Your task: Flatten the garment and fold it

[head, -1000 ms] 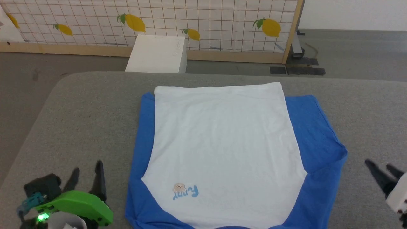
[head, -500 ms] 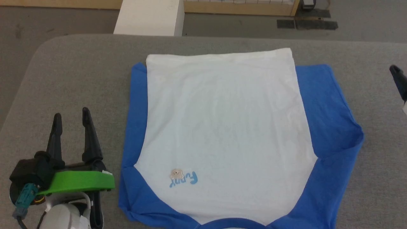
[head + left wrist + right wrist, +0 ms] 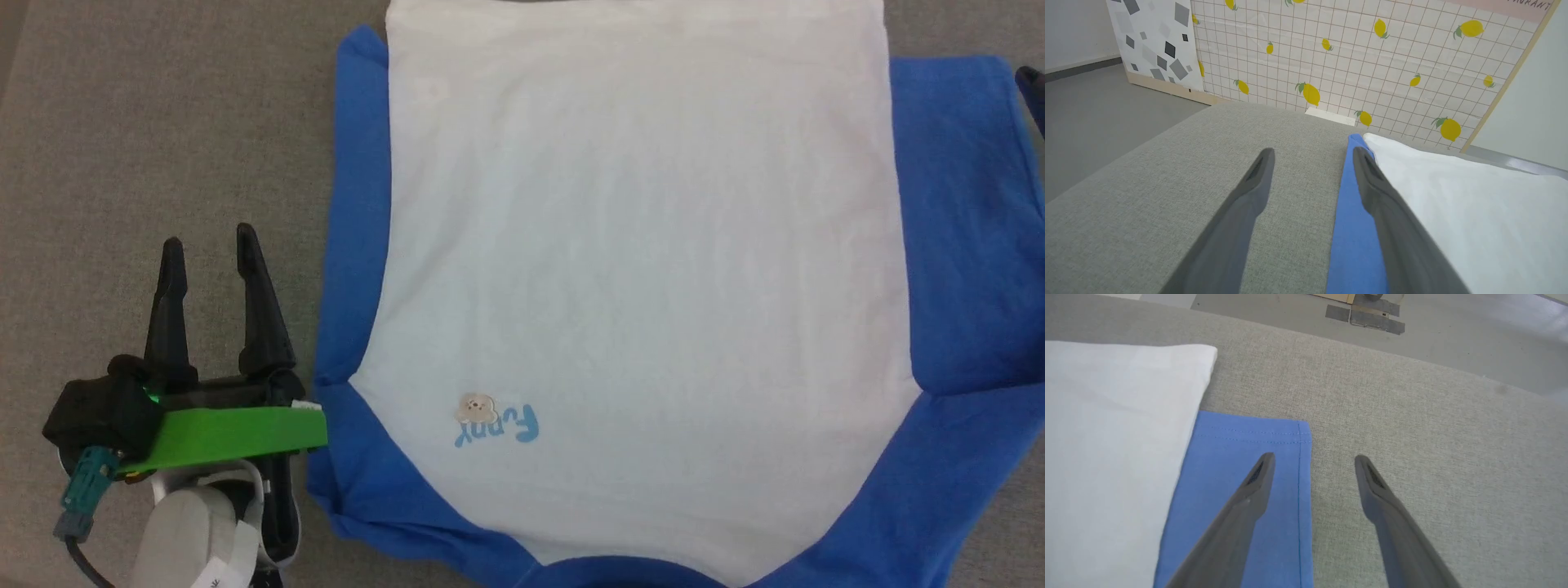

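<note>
Past top edge, garment [image 3: 637,245] hem, perhaps.

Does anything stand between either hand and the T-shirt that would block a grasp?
Nothing visible does. The left hand, open, is over grey padding right beside the blue sleeve edge of the T-shirt; the right hand, open, straddles the opposite sleeve's edge. Nothing lies on the shirt.

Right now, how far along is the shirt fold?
Done: the garment lies flat, print side up, on the grey surface, its white body smooth. In hand: nothing is gripped. The left end effector is open beside the left sleeve; the right end effector is open, straddling the right sleeve edge. Left: every fold; both blue sleeves lie out at the sides.
</note>
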